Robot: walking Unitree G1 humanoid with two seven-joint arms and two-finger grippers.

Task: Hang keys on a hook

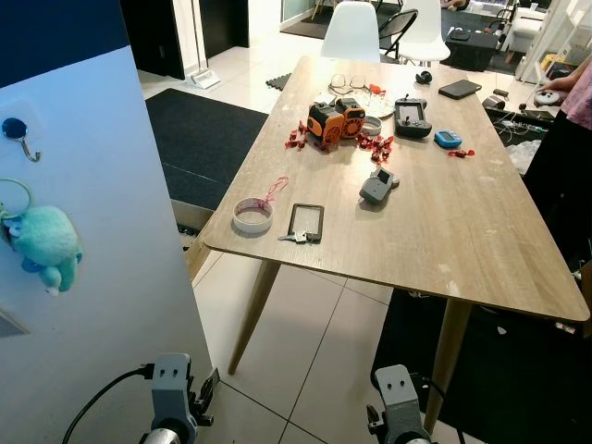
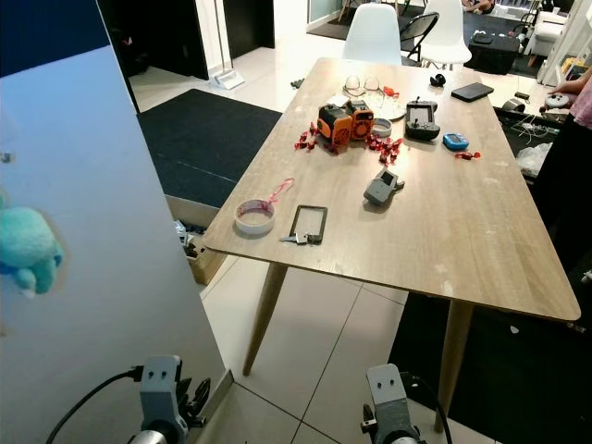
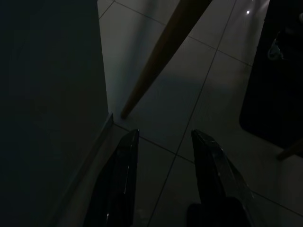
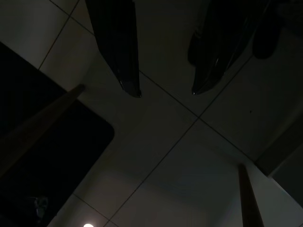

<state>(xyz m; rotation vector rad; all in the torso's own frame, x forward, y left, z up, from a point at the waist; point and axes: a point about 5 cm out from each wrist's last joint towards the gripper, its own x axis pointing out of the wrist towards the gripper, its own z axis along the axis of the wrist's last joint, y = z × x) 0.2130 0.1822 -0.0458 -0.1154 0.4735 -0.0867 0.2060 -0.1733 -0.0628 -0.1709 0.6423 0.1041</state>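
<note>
A small silver key [image 1: 294,237] lies beside a black rectangular tag [image 1: 307,222] near the front edge of the wooden table [image 1: 462,231]. On the white panel [image 1: 102,231] at the left there is a blue-capped metal hook [image 1: 18,134]. Below it hangs a teal plush charm [image 1: 42,242] on a ring. Both arms hang low in front of me, at about the tabletop's height. My left gripper [image 3: 165,133] is open above the floor tiles beside the panel's foot. My right gripper [image 4: 165,91] is open above the tiles too, holding nothing.
A tape roll [image 1: 252,215] and a pink cord [image 1: 276,189] lie left of the key. An orange toy [image 1: 335,120], a grey device [image 1: 376,186], controllers and red bits crowd the far half. A person [image 1: 569,120] stands at the right edge. White chairs [image 1: 351,32] stand behind.
</note>
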